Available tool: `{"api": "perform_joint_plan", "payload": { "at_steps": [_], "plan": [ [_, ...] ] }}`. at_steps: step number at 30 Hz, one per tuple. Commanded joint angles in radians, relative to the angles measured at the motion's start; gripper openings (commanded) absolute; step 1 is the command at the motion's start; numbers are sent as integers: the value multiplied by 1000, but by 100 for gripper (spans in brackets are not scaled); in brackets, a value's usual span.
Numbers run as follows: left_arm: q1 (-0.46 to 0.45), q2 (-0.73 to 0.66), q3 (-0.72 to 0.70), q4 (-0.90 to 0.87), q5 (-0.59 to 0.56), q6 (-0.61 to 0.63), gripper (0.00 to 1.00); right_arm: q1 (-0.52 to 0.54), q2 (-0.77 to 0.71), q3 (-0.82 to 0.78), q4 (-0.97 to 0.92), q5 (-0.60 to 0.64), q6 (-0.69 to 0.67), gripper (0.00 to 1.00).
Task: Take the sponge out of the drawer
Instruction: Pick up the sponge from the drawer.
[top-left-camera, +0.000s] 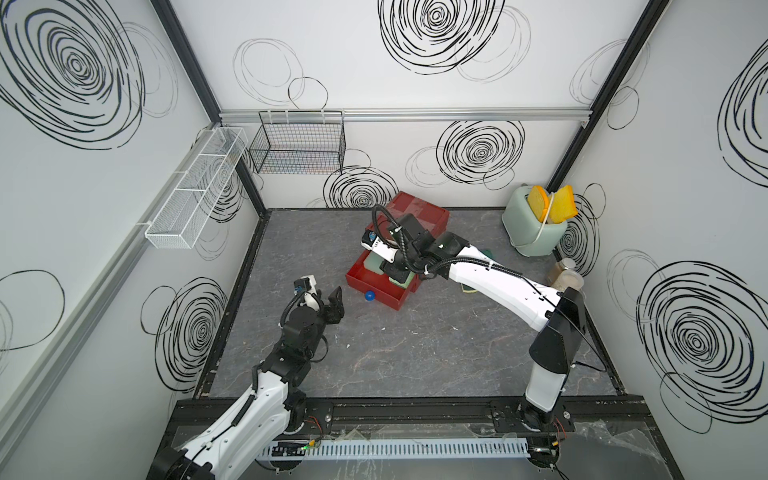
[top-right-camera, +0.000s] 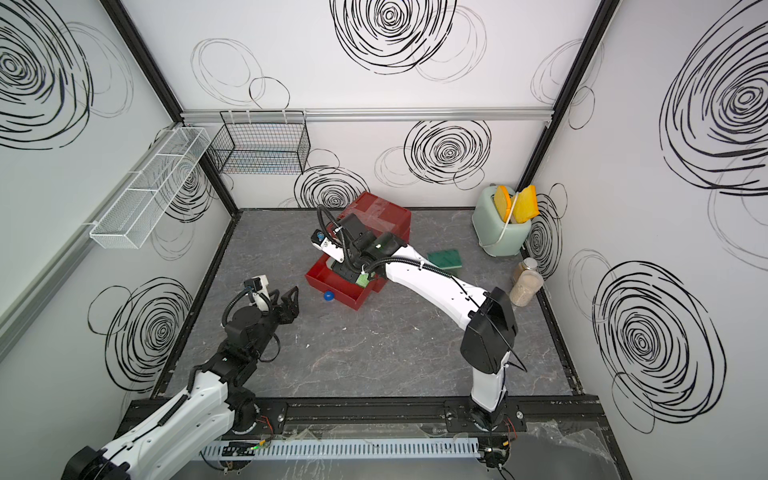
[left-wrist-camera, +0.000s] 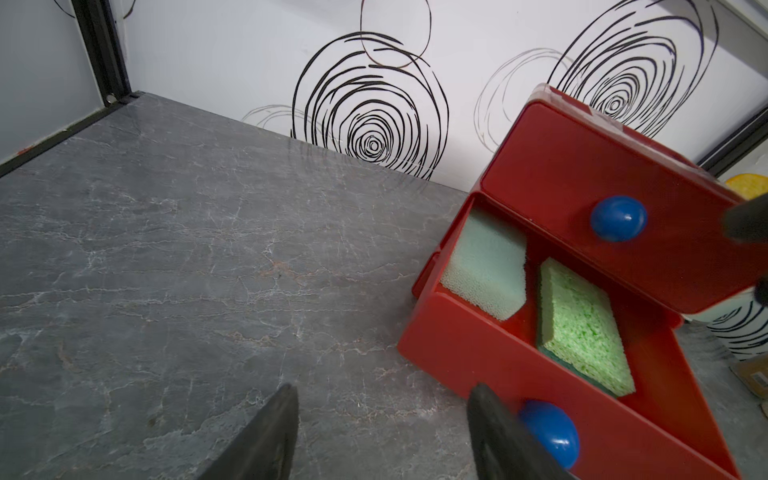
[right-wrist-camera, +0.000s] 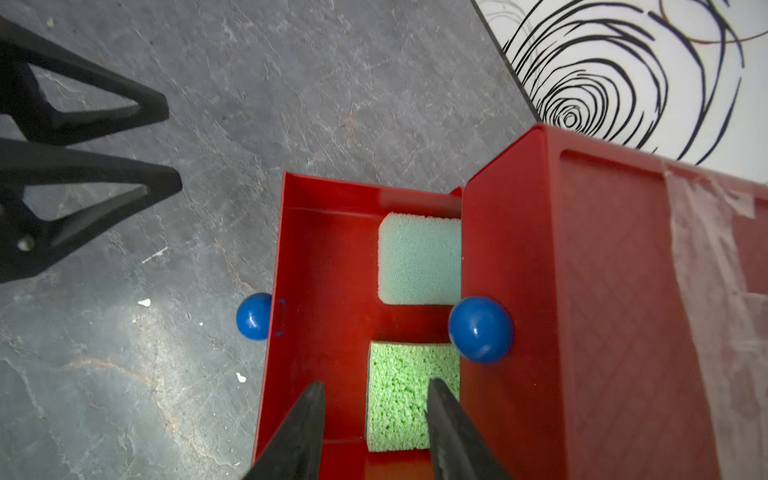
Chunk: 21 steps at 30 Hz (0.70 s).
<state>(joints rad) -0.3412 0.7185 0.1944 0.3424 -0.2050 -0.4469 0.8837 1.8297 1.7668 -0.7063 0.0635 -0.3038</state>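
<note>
Counter (top-left-camera: 415, 353): grey stone finish, walled at left, back and right. I read its widest open stretch between the drawer front and the front edge. Left gripper (top-left-camera: 328, 301): left of centre, arm folded up from the front left corner, fingers aimed at the drawer's blue knob (top-left-camera: 370, 296), near it but apart; jaws parted, nothing between them. Red drawer unit (right-wrist-camera: 615, 291): at the back edge, about mid-width, set askew. Lower drawer (right-wrist-camera: 328, 270): pulled out toward the front left. Inside I see a pale sponge (right-wrist-camera: 419, 257) on the side toward the counter's left edge, partly under the unit. The green sponge (right-wrist-camera: 399, 386) lies flat beside it, a strip of red floor between them. Right gripper (right-wrist-camera: 376, 411): arm stretched diagonally from the front right corner, wrist tipped down over the drawer. Its jaws are apart, one finger over the green sponge, the other over bare drawer floor, gripping nothing. Dark green sponge (top-right-camera: 446, 258): on the counter right of that arm. Toaster (top-left-camera: 534, 224): back right corner. Jar (top-right-camera: 525, 282): right edge.
</note>
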Motion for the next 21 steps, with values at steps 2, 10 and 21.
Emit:
{"api": "perform_joint_plan", "payload": {
  "at_steps": [2, 10, 21],
  "plan": [
    [15, -2, -1, 41, 17, -23, 68, 10, 26, 4, -45, 76, -12, 44],
    [19, 18, -3, 49, 25, -21, 69, 26, 22, -89, -50, 61, -18, 46],
    [24, 21, -2, 49, 30, -20, 69, -3, 170, 8, -127, 26, -38, 48]
  ]
}}
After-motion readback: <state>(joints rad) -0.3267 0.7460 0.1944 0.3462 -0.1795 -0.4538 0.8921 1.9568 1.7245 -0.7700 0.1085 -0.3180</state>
